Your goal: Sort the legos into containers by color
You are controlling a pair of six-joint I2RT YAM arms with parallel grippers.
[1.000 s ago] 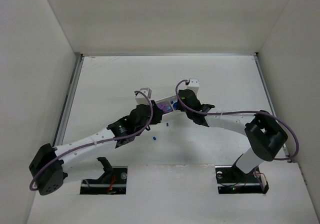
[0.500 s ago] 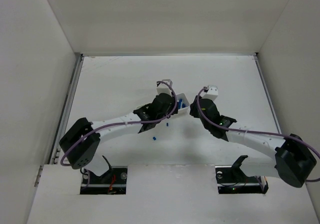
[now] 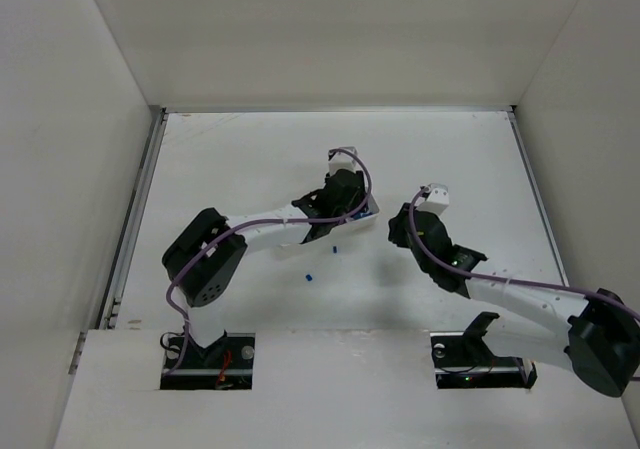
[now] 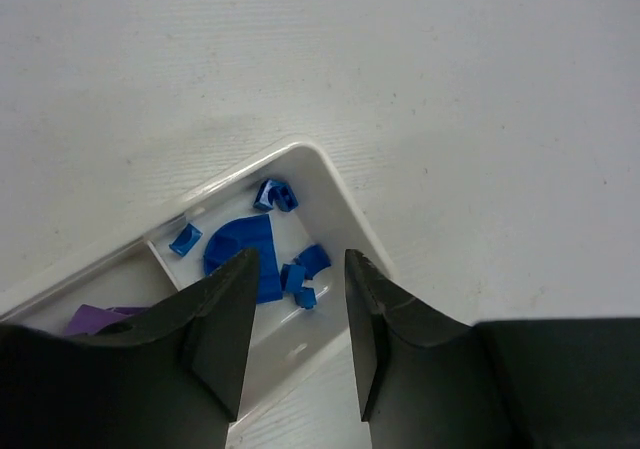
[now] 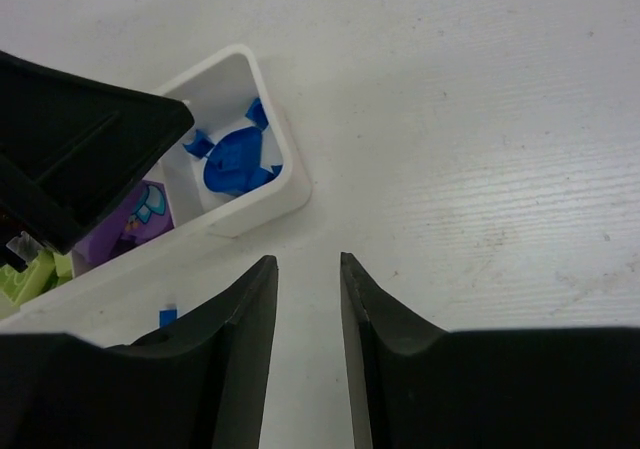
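- A long white tray (image 5: pixel 262 204) is seen on the table (image 3: pixel 230 169). In the overhead view most of it is covered by the left arm (image 3: pixel 270 231), and only its right-hand corner is left showing.
- The tray's three compartments are shown in a row in the right wrist view. The end compartment (image 5: pixel 222 99) is filled with blue legos, among them a fan-shaped piece (image 5: pixel 235 161).
- In the middle compartment of the tray a purple block (image 5: pixel 130 224) is seen, with pale marks on its top. In the compartment beyond it, yellow-green pieces (image 5: pixel 30 269) are partly cut off by the picture's edge.
- The left gripper (image 4: pixel 298 264) is held above the blue end of the tray. Its fingers are parted and nothing is held between them. The blue pieces and the tray's rim are seen through the gap.
- The right gripper (image 5: pixel 305 269) is held off the tray, just beside its blue end, over bare table. Its fingers are set a little apart and nothing is clasped.
- Two loose blue bits are left on the table outside the tray, on the side nearer the arm bases. One (image 3: pixel 333 249) lies close to the tray's long wall. The other (image 3: pixel 310 278) lies farther from the tray.
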